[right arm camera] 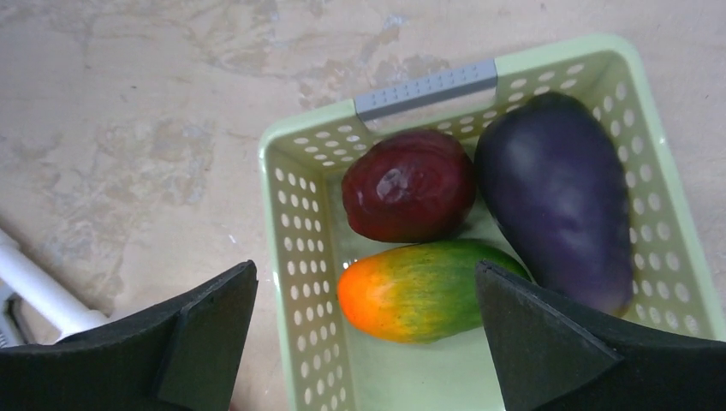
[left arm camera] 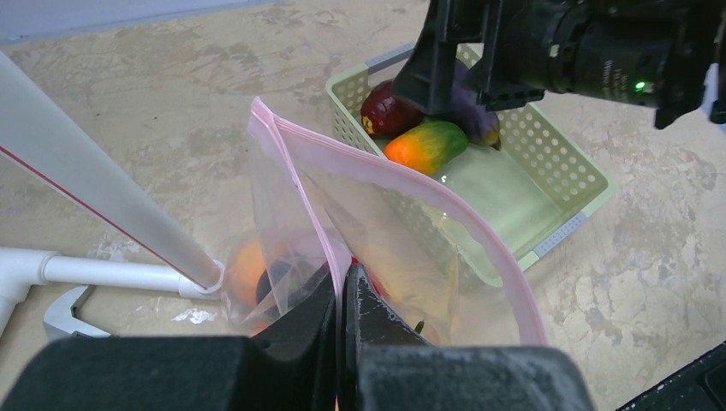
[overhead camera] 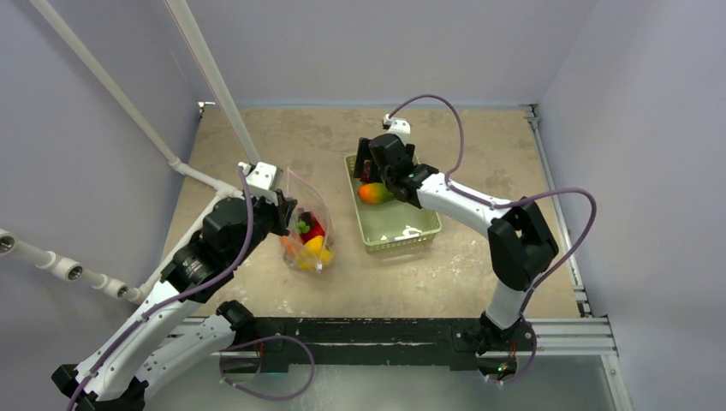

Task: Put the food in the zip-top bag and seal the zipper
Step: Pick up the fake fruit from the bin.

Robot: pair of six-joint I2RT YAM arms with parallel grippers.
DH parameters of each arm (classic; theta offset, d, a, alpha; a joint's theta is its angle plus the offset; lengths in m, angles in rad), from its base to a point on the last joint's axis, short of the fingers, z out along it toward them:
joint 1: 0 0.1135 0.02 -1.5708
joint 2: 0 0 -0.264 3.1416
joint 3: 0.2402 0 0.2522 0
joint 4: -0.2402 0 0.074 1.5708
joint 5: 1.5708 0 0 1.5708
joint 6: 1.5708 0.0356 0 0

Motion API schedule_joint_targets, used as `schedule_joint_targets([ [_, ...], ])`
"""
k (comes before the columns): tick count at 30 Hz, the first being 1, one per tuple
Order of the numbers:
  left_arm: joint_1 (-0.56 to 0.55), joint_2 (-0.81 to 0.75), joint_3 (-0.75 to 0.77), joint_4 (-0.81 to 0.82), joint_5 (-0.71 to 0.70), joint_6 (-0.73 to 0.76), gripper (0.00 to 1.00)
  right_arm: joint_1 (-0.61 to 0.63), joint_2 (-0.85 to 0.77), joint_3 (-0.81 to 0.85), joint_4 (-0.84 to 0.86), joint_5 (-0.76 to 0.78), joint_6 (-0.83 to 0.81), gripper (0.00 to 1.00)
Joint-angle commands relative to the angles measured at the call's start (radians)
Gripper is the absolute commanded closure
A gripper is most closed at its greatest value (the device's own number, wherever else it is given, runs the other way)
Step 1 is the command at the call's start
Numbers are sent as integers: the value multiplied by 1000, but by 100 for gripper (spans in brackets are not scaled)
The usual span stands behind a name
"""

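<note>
Hovering over pale green basket (right arm camera: 295,240) w/ right gripper (right arm camera: 364,278) spread wide, nothing held, lined up on dark red plum beside orange-green mango (right arm camera: 428,295) and eggplant (right arm camera: 556,197). Pinching zipper (left arm camera: 385,167) rim of zip-top bag (left arm camera: 411,240) w/ left gripper (left arm camera: 342,287), clamped tight, mouth up, some food (overhead camera: 310,240) inside. Prob light, rigid, slick plastic: grab plum across mid, not ends. Bag film floppy; hold by the strip only.
</note>
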Motion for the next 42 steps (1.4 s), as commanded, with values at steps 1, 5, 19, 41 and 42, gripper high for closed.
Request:
schedule_joint_targets([
  [1,1,-9,2,45,-12,12,100,-15,41,55,47,-2,67,1],
  [5,0,-10,2,45,-10,12,100,-26,92,87,36,18,104,1],
  [19,1,-7,4,44,-12,13,100,-75,209,171,35,-4,173,1],
  [41,2,-1,4,41,-19,13,100,-93,334,230,44,-8,230,7],
  [42,1,-1,4,40,-19,13,100,-93,336,230,45,-12,230,7],
])
